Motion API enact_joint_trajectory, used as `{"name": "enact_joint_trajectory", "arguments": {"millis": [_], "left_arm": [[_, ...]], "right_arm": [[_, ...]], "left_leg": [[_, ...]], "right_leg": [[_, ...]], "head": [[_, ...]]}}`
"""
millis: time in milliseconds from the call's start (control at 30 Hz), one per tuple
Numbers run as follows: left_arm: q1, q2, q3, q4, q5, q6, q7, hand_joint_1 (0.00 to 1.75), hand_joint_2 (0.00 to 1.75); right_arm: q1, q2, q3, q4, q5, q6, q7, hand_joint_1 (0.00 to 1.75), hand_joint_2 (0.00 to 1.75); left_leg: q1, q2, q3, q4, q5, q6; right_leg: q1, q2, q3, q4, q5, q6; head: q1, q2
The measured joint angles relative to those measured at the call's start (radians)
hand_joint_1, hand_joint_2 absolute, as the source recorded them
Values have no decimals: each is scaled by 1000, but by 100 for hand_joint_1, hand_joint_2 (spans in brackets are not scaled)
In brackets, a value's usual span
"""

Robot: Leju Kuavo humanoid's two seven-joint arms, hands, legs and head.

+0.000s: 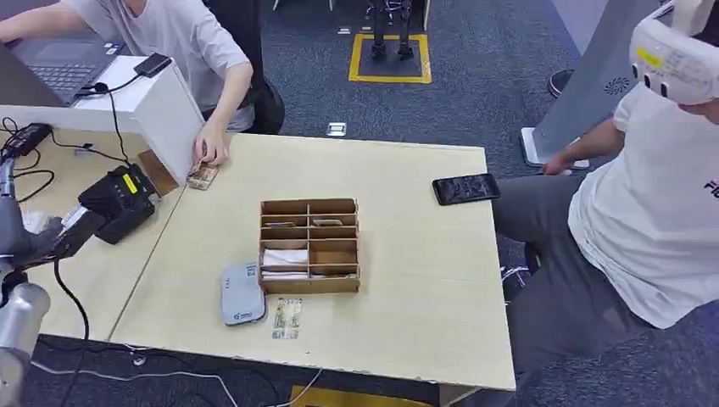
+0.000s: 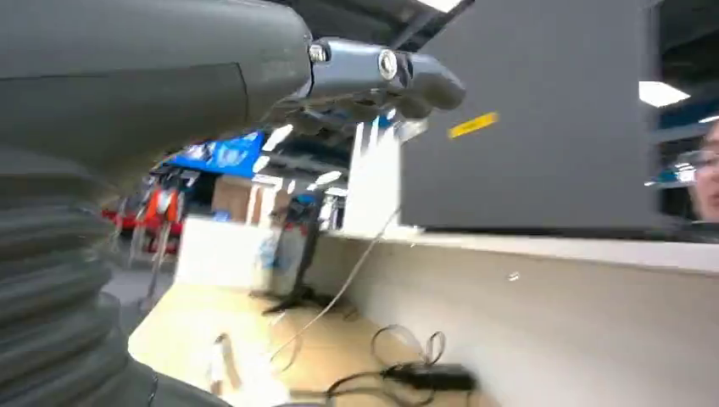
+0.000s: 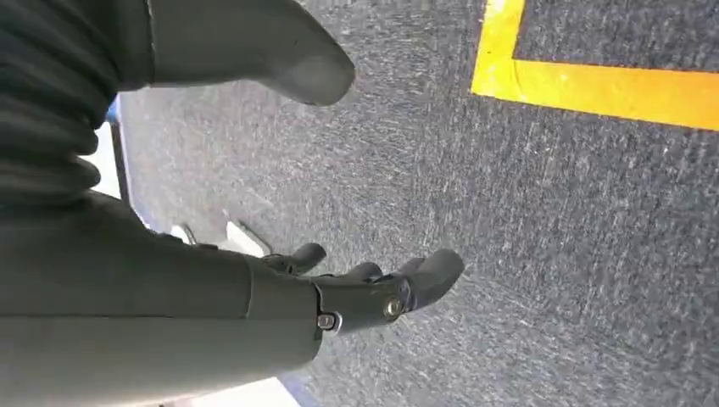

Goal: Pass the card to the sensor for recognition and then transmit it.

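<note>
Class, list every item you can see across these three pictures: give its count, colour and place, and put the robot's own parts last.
Table: one, light wood, centre.
Organiser: one, brown wood, mid-table, with compartments.
Cards: two, patterned; one in front of the organiser, one under a person's hand.
Sensor: one, grey, left of the organiser.
Phone: one, black, at the table's right edge.
Small cabled device: one, black, on the white box.
Scanner: one, black, left table.
Laptop: one, dark, far left.
People: two, white shirts; one wears a headset.
Left hand: grey, by the scanner.
Right hand: grey, fingers apart, above carpet.
</note>
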Motion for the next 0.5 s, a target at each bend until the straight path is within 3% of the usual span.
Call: {"name": "enact_joint_trajectory", "arguments": {"millis": [67, 133, 200, 300, 367, 433, 500], "left_arm": [[118, -20, 145, -70, 105, -3, -125, 0, 175], [220, -54, 276, -119, 190, -28, -195, 0, 175], [294, -88, 406, -135, 180, -70, -215, 0, 175], [352, -124, 567, -117, 81, -59, -211, 0, 175], [355, -145, 688, -54, -62, -17, -98, 0, 175], [348, -176, 811, 37, -116, -3, 64, 0, 175], [346, -244, 930, 89, -227, -3, 337, 0, 175]], "right_arm": [[5, 2, -12, 0, -4, -4, 5, 0, 175], [12, 2, -25, 0, -14, -11, 7, 0, 175], [18, 2, -37, 0, -16, -14, 8, 0, 175], [19, 3, -50, 0, -13, -13, 10, 0, 175], [19, 4, -59, 0, -11, -13, 13, 0, 175], [18, 6, -67, 0, -10, -12, 13, 0, 175], [17, 6, -74, 0, -10, -11, 16, 0, 175]], "left_leg": [[-1, 6, 3, 0, -3, -1], [-1, 7, 3, 0, -5, 1], [0, 6, 2, 0, -5, 1], [0, -1, 0, 0, -6, 2], [-1, -5, -1, 0, -6, 2], [-1, -6, 1, -1, -6, 2], [-2, -6, 3, -1, -6, 3]], "right_leg": [[-1, 6, 0, 0, -1, 0], [-1, 7, 0, 0, -3, 0], [-1, 6, 0, -1, -5, 0], [-1, -1, 1, -1, -7, 1], [-1, -5, 2, -1, -8, 2], [-1, -7, 4, -1, -9, 1], [-2, -7, 5, -2, -9, 1]], "head": [[-3, 0], [-3, 0], [-3, 0], [-3, 0], [-4, 0], [-5, 0], [-5, 0]]}}
